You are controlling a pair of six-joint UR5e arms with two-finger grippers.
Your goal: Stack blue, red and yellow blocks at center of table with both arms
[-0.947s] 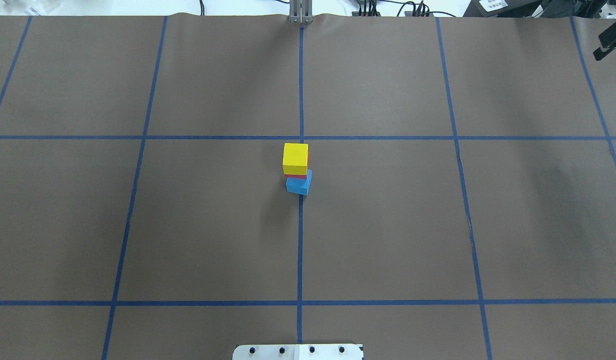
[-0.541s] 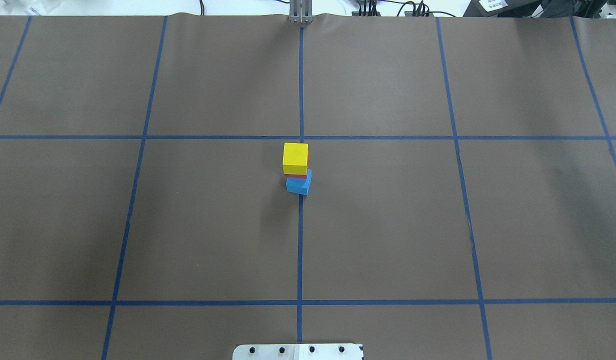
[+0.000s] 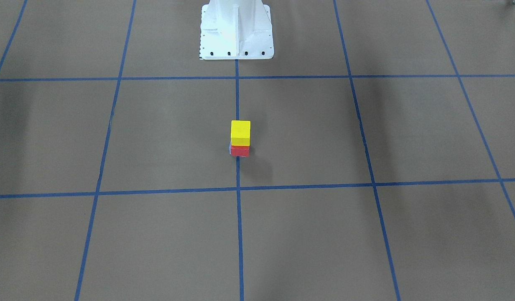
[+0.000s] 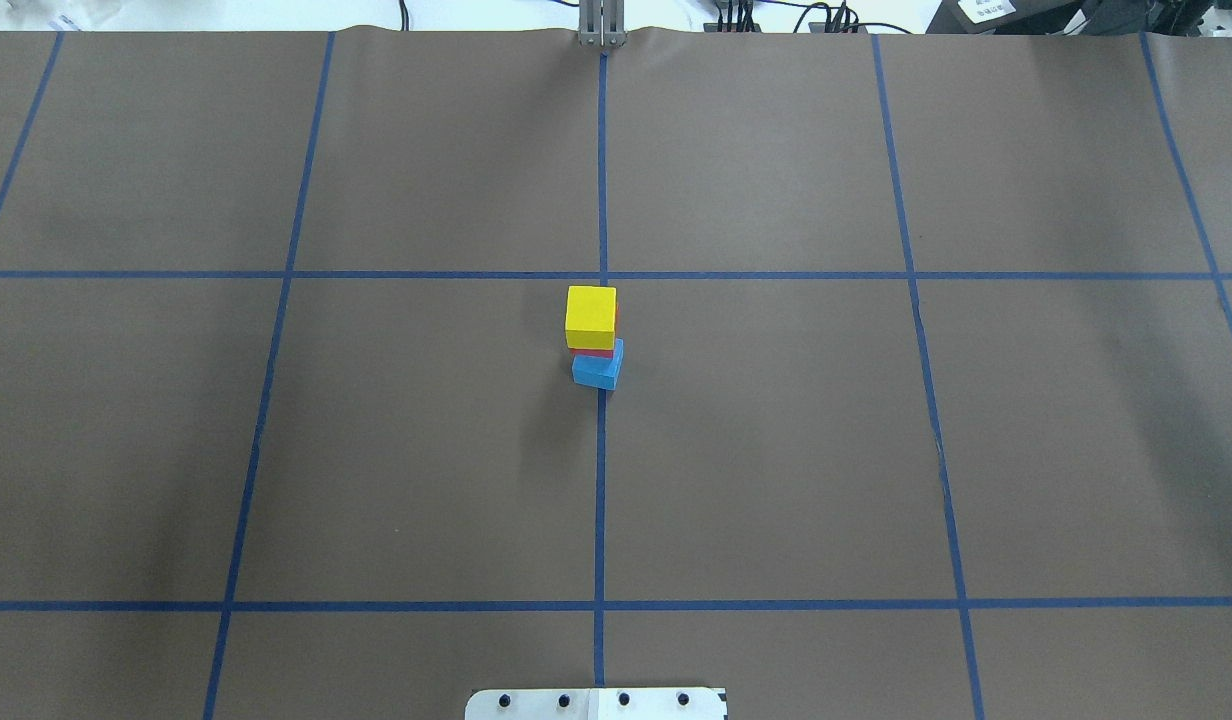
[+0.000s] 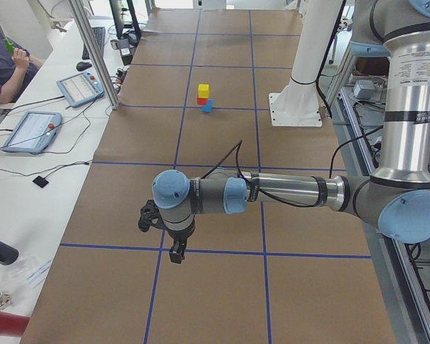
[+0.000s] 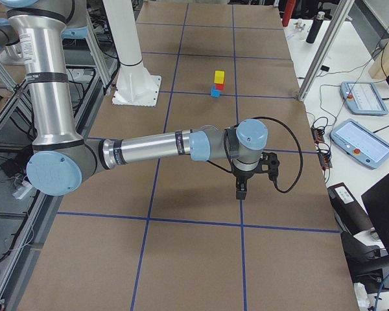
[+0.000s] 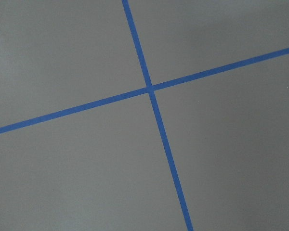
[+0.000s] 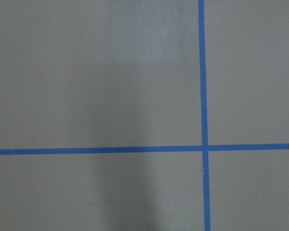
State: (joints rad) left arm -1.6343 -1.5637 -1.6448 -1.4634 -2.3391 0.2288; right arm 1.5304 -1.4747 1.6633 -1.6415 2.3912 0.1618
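A yellow block point(image 4: 590, 312) sits on a red block point(image 4: 596, 351), which sits on a blue block point(image 4: 596, 371), skewed under them, at the table's center. The stack also shows in the front view, with the yellow block point(image 3: 240, 130) above the red block point(image 3: 240, 151). My left gripper point(image 5: 175, 254) shows only in the exterior left view, far from the stack, and I cannot tell if it is open or shut. My right gripper point(image 6: 240, 192) shows only in the exterior right view, also far from the stack, state unclear. Both wrist views show only paper and tape.
Brown paper with a blue tape grid point(image 4: 601, 480) covers the table. The robot's white base point(image 3: 235, 29) stands at the near edge. Tablets point(image 5: 30, 130) and cables lie on the operators' bench, where a seated person point(image 5: 3, 64) shows.
A dark gripper part at the overhead view's top right edge has moved out of that view. The stack has not moved.
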